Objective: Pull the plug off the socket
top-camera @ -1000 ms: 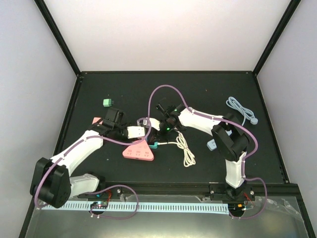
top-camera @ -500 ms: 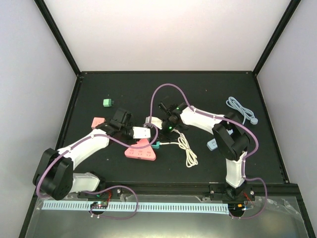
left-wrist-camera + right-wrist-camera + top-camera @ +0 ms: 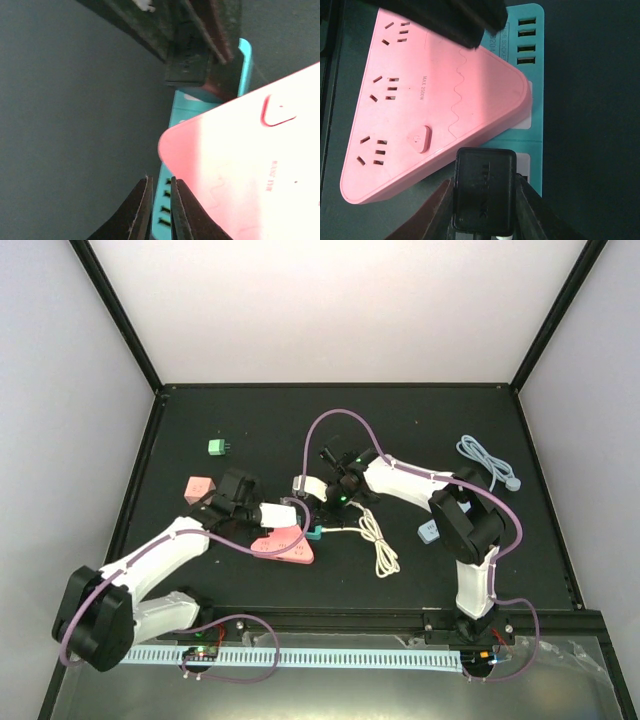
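Black plastic fills the grip of the right pincer [image 3: 485, 180]: its two fingers are pinching the plug [image 3: 484, 200] on both flanks. The plug stands against the long edge of the pink triangular socket [image 3: 420, 100], partly over a teal strip [image 3: 532, 100] that lies under the socket. I cannot tell whether its pins are seated in either one. The socket's face shows three outlet groups and a pink button. The strip shows a row of small slots beyond the socket's rounded corner.

The left pincer [image 3: 160, 185] is pressed together, with only a thin slit between its fingers [image 3: 140, 210]. It holds nothing that I can make out. It hangs just beside the same rounded corner of the socket, above the slotted end of the strip, and faces the right pincer across the socket.

From above, socket and strip lie near the middle of the dark bench [image 3: 450, 420]. A coiled white cable [image 3: 380, 550] lies just right of them. A pale blue item [image 3: 428, 532] sits beside the right arm, and a grey cable [image 3: 487, 462] lies well off to the right. To the left are a small pink block [image 3: 198, 487] and, farther back, a green block [image 3: 217, 447].
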Motion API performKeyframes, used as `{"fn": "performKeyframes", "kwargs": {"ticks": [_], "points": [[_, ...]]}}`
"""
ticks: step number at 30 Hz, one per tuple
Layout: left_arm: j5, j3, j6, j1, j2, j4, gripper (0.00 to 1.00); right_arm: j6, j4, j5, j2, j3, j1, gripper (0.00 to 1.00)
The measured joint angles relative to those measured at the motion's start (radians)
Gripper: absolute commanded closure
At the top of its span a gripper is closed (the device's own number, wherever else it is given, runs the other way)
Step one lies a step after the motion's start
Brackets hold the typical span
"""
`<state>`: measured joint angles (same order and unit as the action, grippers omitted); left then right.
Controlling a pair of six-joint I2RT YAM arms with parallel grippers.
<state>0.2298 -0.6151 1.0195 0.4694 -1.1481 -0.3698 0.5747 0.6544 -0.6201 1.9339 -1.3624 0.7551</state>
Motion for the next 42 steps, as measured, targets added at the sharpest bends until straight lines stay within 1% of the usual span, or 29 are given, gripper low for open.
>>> {"fn": "performKeyframes", "kwargs": {"ticks": [4,8,12,18,23,32,42], "points": [[0.023,0.005,-0.007,-0.035,0.079,0.003,0.88,0.0,-0.002,0.0,0.0,0.002,0.0,0.99],[0.074,0.032,0.039,-0.047,0.156,0.011,0.89,0.001,-0.002,-0.002,0.0,0.002,-0.002,0.99],[0.14,0.048,0.097,-0.039,0.151,0.006,0.89,0.004,-0.001,-0.004,0.0,0.002,-0.003,0.99],[0.152,0.054,0.139,0.018,0.108,0.026,0.89,0.003,0.0,-0.006,0.0,0.002,-0.003,0.99],[0.118,0.074,0.159,0.054,0.074,0.061,0.9,0.003,0.0,-0.007,0.0,0.002,-0.004,0.99],[-0.012,0.079,0.179,0.076,-0.002,0.121,0.9,0.003,0.002,-0.009,0.0,0.001,-0.005,0.99],[-0.054,0.081,0.23,0.083,-0.005,0.135,0.92,0.003,0.011,-0.013,-0.003,-0.006,-0.005,0.99]]}}
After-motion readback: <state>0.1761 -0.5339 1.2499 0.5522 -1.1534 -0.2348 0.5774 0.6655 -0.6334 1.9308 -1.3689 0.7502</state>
